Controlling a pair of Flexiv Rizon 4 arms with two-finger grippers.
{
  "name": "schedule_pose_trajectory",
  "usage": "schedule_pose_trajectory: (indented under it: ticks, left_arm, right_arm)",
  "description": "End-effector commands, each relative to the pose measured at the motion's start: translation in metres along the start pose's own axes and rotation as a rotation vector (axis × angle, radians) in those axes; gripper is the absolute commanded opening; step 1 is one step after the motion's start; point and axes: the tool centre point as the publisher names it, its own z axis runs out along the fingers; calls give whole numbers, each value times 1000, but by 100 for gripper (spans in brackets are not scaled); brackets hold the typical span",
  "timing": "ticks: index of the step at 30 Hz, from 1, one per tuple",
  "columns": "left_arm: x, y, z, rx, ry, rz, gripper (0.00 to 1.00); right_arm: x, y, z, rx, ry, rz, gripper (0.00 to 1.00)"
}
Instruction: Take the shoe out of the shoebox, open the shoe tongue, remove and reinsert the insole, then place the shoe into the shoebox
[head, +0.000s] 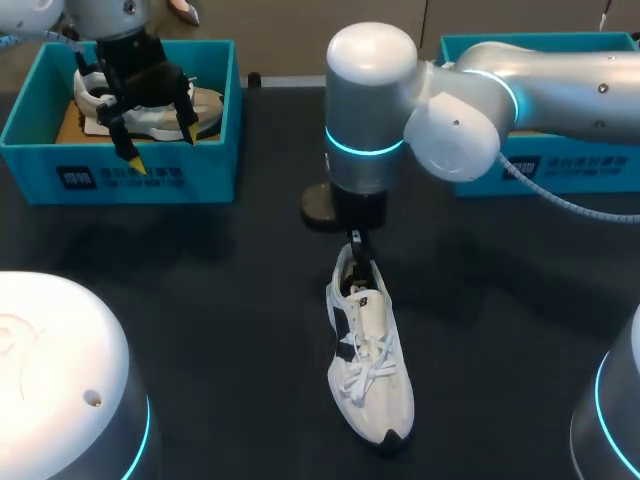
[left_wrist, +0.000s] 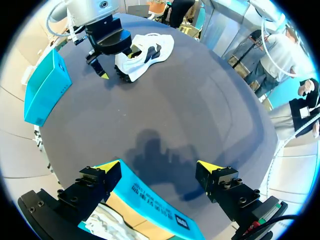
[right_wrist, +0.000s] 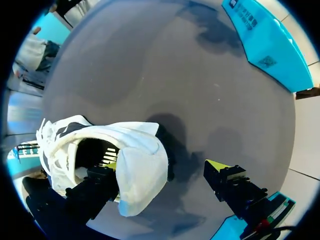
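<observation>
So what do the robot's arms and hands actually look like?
The left arm and right arm are smooth silver-white tubes with glowing cyan rings; a grey cable trails off the right. The black left hand and right hand have yellow-tipped fingers.

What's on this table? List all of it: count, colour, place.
shoes: 2, mainly white; one lying mid-table, one in the left box.
boxes: 2, blue; one far left, one far right, partly behind the right arm.
table: 1, black, under everything.
disc: 1, dark, beyond the mid-table shoe's heel; unclear what it is.
left claw: black with yellow tips, open, above the left box.
right claw: black with yellow tips, open, one finger inside the mid-table shoe's heel opening, the other outside it.
</observation>
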Motion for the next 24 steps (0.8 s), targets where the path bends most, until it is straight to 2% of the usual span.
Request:
schedule_pose_trajectory:
  ticks: [1,3,4,5,6,7,16,24]
  left_arm:
    - [1,0,0,-3,0,0,100]
    - [1,0,0,-3,0,0,100]
    - [1,0,0,-3,0,0,100]
    - [1,0,0,-3,0,0,100]
    - [1,0,0,-3,0,0,100]
    - [1,0,0,-3,0,0,100]
    - [1,0,0,-3,0,0,100]
    - [1,0,0,-3,0,0,100]
  right_arm:
    - [-7,8,9,14,24,5,90]
    - [-7,8,11,9,28,8,78]
    - [-7,7,12,8,30,10,59]
    - [-7,7,13,7,30,11,47]
    - [-7,7,13,3,28,11,26]
    - [-6,8,13,2,26,11,0]
    - [3,8,11,-11,7,25,0]
    - [12,-5,-24,30,-32,43,0]
